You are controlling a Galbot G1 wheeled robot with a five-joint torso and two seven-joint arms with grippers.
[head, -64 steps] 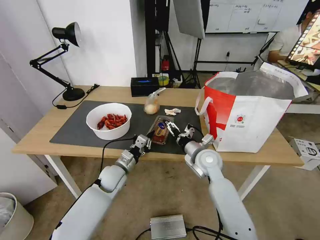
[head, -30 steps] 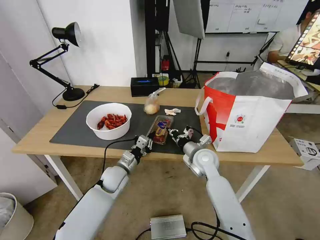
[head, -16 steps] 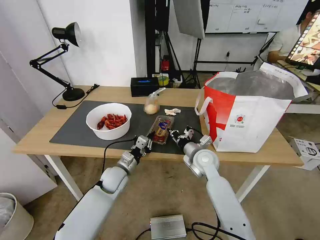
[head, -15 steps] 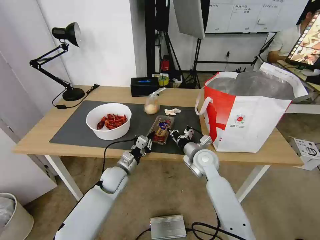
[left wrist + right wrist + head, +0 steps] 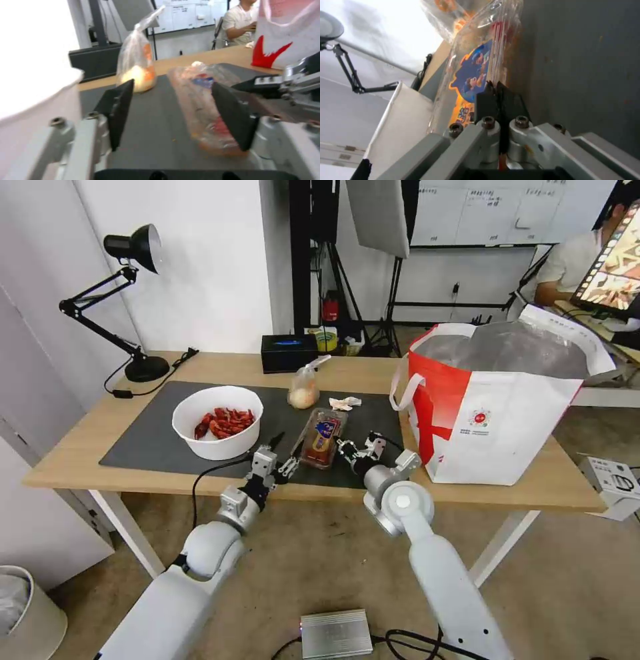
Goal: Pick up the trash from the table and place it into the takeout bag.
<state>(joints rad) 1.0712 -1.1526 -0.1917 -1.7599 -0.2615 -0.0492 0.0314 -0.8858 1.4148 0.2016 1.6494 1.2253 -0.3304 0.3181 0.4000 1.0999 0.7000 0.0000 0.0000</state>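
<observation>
The right tool (image 5: 347, 449) is sitting low over the dark grey mat (image 5: 153, 440) on the bench (image 5: 80, 447). Its two black fingers (image 5: 498, 100) are pressed tight together, pinching the edge of the clear tray (image 5: 320, 438). In the right wrist view, the tray's blue and orange sticker (image 5: 471, 75) is lying just past the fingertips.

The left tool (image 5: 280, 452) is sitting on the other side of the tray, close beside it. Its fingers are spread wide and are holding nothing. In the left wrist view, one black pad (image 5: 118, 112) is standing over the bare mat, and the other pad (image 5: 233, 117) is right beside the tray; I cannot tell if it is touching. So the tray is lying between the two tools, flat on the mat.

The white bowl (image 5: 217, 421) with the red shells (image 5: 225, 422) is sitting just beside the left tool, on its outer side. The knotted bag (image 5: 305, 388) is standing farther out in front of both tools, past the tray. The crumpled tissue (image 5: 345, 403) is lying near it, ahead of the right tool.

The big red and white takeout bag (image 5: 497, 407) is standing on the bench on the outer side of the right tool, near it. Its top is open and the silver lining (image 5: 507, 347) is showing.
</observation>
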